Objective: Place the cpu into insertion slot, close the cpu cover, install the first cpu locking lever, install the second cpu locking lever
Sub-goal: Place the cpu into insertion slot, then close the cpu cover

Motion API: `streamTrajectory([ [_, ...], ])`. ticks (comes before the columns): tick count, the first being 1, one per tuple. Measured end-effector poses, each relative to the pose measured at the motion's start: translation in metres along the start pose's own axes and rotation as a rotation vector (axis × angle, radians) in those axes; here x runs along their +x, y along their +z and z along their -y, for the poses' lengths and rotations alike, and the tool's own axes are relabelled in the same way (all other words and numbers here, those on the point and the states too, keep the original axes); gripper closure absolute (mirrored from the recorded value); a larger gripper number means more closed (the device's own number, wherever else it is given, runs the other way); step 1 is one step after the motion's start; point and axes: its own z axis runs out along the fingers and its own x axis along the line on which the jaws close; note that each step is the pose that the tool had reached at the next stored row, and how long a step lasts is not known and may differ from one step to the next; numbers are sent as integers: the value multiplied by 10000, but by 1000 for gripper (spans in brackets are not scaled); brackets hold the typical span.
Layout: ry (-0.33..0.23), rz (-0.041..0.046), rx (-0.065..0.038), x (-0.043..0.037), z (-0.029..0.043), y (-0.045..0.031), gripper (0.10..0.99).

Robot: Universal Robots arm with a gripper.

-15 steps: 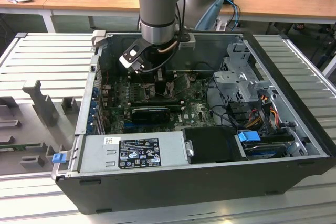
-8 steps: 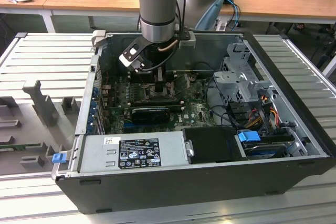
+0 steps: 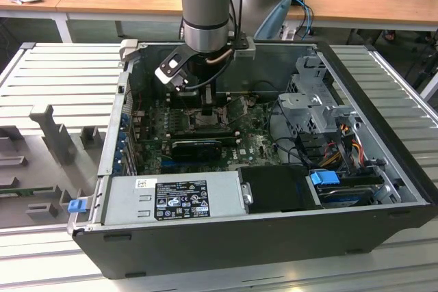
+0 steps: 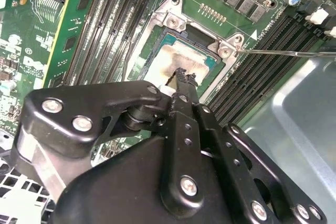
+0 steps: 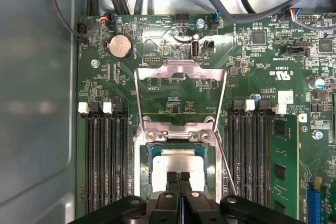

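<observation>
My gripper (image 5: 178, 178), jaws pressed together, tips at the cpu (image 5: 181, 159) lying in the insertion slot (image 5: 140, 161); pushing off-centre could tilt it and damage the slot.

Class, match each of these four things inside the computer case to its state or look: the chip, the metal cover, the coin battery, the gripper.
Things:
1. chip
2. cover
3. coin battery
4. gripper

States:
A. round and silver
B. swung open, away from the chip
C. fingers together, right over the chip
D. lying flat in the socket

Pairs: 1-D, 2-B, 3-A, 4-C
</observation>
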Motion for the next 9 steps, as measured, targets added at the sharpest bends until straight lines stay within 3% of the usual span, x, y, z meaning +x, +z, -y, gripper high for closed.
streamTrajectory([
  [4, 0, -3, -1, 2, -4, -64, 980],
  [9, -1, -1, 1, -11, -50, -64, 980],
])
